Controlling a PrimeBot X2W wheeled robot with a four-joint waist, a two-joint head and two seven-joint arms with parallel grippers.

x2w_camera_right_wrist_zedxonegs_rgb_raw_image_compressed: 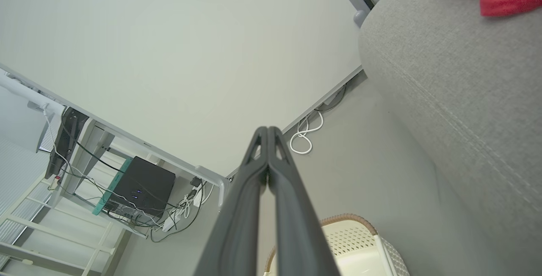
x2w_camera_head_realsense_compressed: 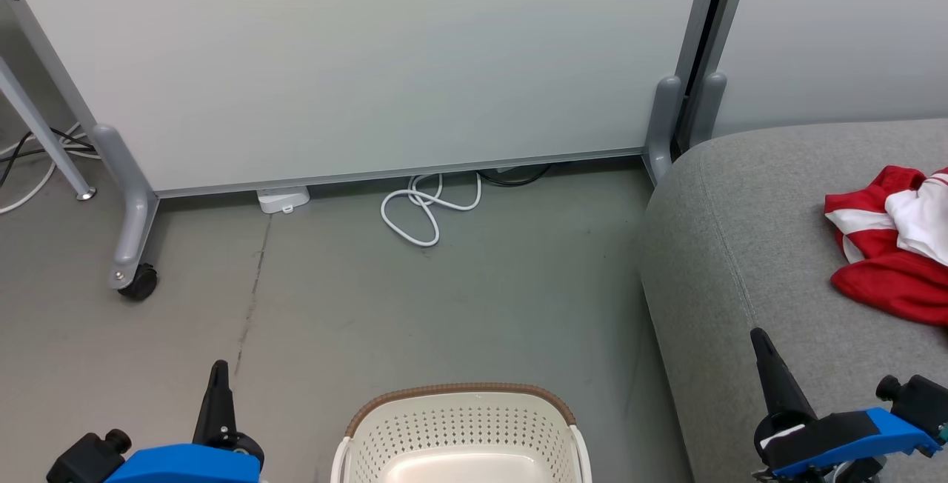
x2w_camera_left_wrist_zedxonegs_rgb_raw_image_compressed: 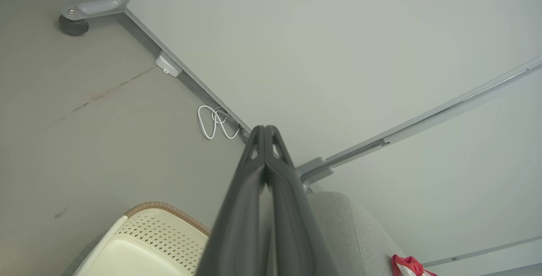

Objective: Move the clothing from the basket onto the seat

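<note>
Left tool [x2w_camera_head_realsense_compressed: 219, 373] and right tool [x2w_camera_head_realsense_compressed: 760, 341] pressed together, holding nothing. Clothing [x2w_camera_head_realsense_compressed: 889, 250] lies on seat [x2w_camera_head_realsense_compressed: 740, 246]; basket [x2w_camera_head_realsense_compressed: 459, 424] on floor [x2w_camera_head_realsense_compressed: 444, 298] beside it. Risk: basket's near half is hidden, so a leftover garment may be missed.

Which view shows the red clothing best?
Head view: the clothing lies on the seat, white stripes and panel plain, though cropped at right. Each wrist view catches a small red piece at its edge.

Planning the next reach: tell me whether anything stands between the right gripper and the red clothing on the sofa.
Nothing visible does. The shut right gripper hangs by the near edge of the sofa, and just bare grey fabric lies between it and the clothing.
</note>
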